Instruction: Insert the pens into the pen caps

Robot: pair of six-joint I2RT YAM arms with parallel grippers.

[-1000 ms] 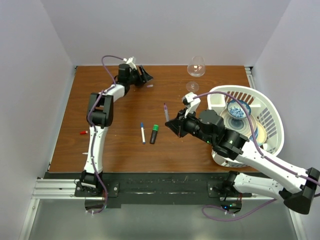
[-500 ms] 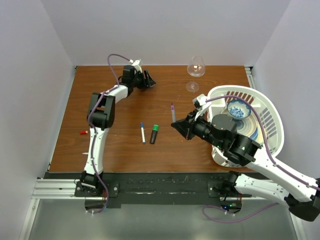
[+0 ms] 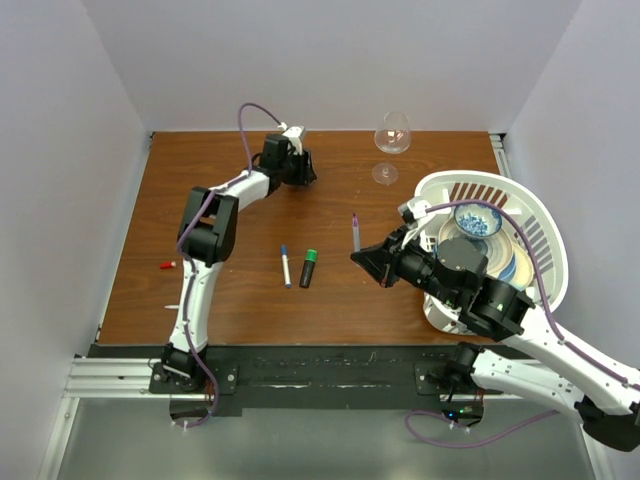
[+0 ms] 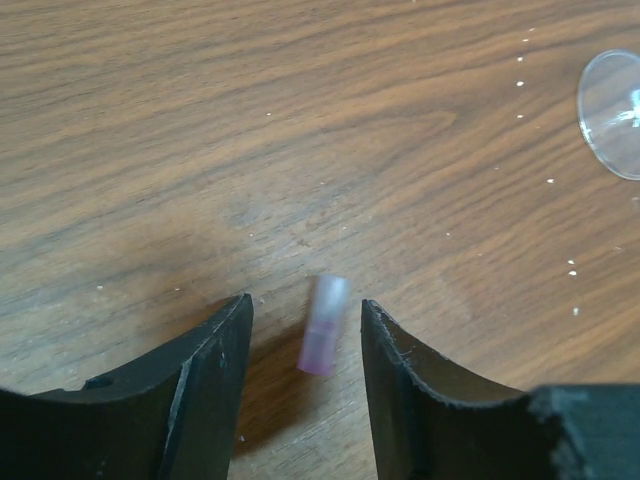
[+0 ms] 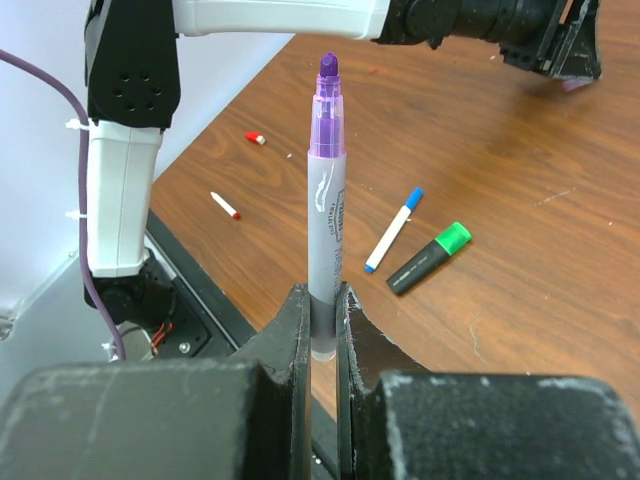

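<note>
My left gripper (image 4: pixel 305 303) is open, low over the table at the far side (image 3: pixel 305 168). The pale pink cap (image 4: pixel 322 325) lies on the wood between its fingers, touching neither. My right gripper (image 5: pixel 322 292) is shut on the thin grey pen (image 5: pixel 325 200), holding it upright with the purple tip up, mid-table (image 3: pixel 355 232). A white pen with a blue tip (image 3: pixel 285 265) and the black marker with a green end (image 3: pixel 308 267) lie side by side. A red cap (image 3: pixel 166 265) lies at the left. A white pen with a red tip (image 5: pixel 224 205) lies near the front left edge.
A wine glass (image 3: pixel 391 140) stands at the far edge, right of my left gripper; its foot shows in the left wrist view (image 4: pixel 612 110). A white basket (image 3: pixel 530 215) holding a blue bowl (image 3: pixel 476 220) and plates sits at the right, beside my right arm.
My left gripper has moved right along the far side and now straddles the pink cap. My right gripper has moved right with the grey pen.
</note>
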